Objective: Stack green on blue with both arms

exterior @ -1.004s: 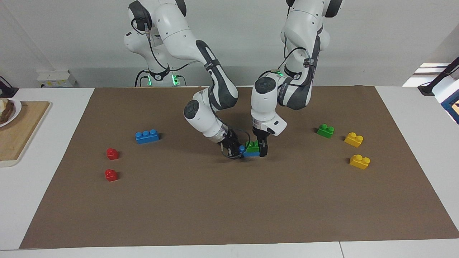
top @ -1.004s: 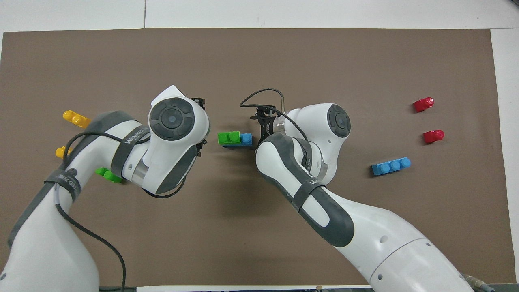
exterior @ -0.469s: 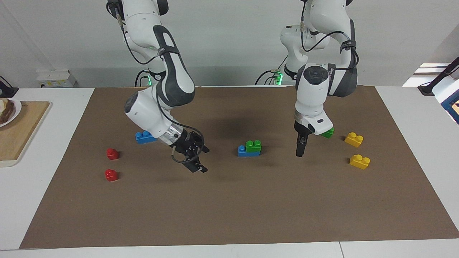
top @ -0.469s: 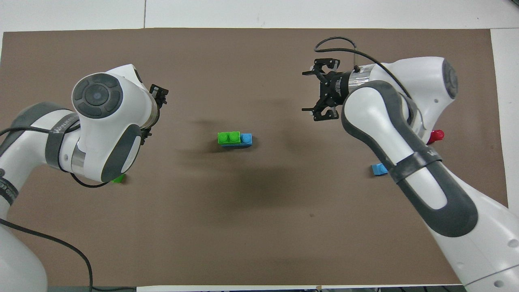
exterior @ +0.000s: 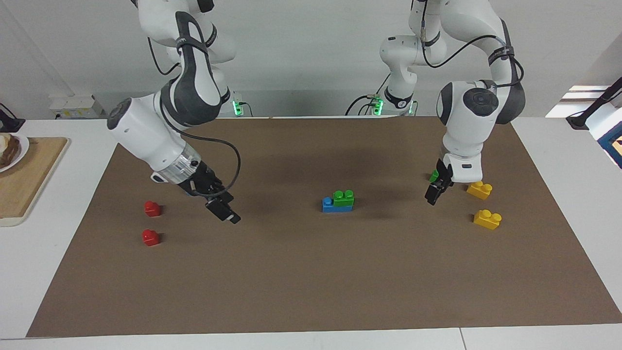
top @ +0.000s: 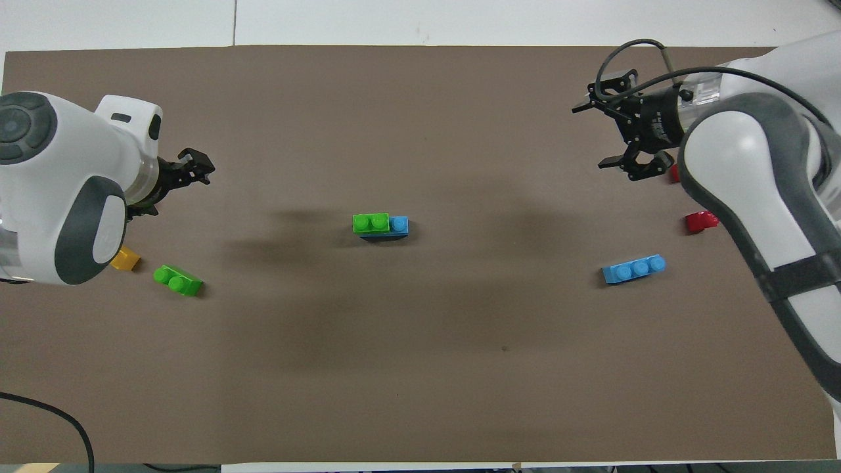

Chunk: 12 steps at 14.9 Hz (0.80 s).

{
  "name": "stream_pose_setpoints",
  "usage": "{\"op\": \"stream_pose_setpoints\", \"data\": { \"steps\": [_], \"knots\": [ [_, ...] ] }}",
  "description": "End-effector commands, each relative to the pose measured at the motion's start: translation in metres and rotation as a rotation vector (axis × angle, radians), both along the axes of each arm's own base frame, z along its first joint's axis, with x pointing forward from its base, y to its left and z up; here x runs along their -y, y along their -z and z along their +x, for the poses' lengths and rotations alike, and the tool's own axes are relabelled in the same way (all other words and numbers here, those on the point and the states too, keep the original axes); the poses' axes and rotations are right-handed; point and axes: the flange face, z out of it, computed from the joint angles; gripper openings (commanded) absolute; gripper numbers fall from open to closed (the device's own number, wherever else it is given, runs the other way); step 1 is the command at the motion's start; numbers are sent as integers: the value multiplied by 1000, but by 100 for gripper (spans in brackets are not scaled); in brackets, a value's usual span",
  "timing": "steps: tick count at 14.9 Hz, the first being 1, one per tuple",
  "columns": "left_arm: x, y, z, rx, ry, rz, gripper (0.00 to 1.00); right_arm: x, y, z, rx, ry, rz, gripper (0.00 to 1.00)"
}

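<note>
A green brick point(exterior: 343, 197) sits pressed on a blue brick point(exterior: 330, 205) at the middle of the brown mat; the stack also shows in the overhead view, green point(top: 370, 223) on blue point(top: 398, 225). Neither gripper touches it. My left gripper point(exterior: 434, 193) is open and empty, raised over the mat beside the second green brick point(top: 177, 280). My right gripper point(exterior: 223, 210) is open and empty, raised over the mat near the red bricks. The second blue brick point(top: 634, 269) lies alone toward the right arm's end, hidden by the right arm in the facing view.
Two yellow bricks point(exterior: 479, 189) point(exterior: 487, 218) lie at the left arm's end. Two red bricks point(exterior: 152, 208) point(exterior: 150, 237) lie at the right arm's end. A wooden board point(exterior: 29, 180) with a plate lies off the mat there.
Both grippers have let go of the stack and drawn apart, each toward its own end of the table. The green-on-blue stack has stayed put at the middle.
</note>
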Motion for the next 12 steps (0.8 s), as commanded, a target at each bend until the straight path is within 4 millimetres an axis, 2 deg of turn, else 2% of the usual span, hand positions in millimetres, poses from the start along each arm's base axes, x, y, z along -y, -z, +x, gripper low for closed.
{"op": "stream_pose_setpoints", "data": {
  "steps": [1, 4, 8, 12],
  "knots": [
    [-25, -29, 3, -15, 170, -28, 100, 13, -31, -10, 58, -180, -114, 100],
    [-46, -56, 4, -64, 305, -29, 100, 18, -58, -28, 66, -294, -195, 100],
    [-46, -104, -7, -102, 393, -26, 100, 25, -85, -50, 70, -435, -278, 100],
    [-48, -129, -22, -106, 415, -20, 100, 43, -101, -65, 59, -491, -304, 100]
  ]
}}
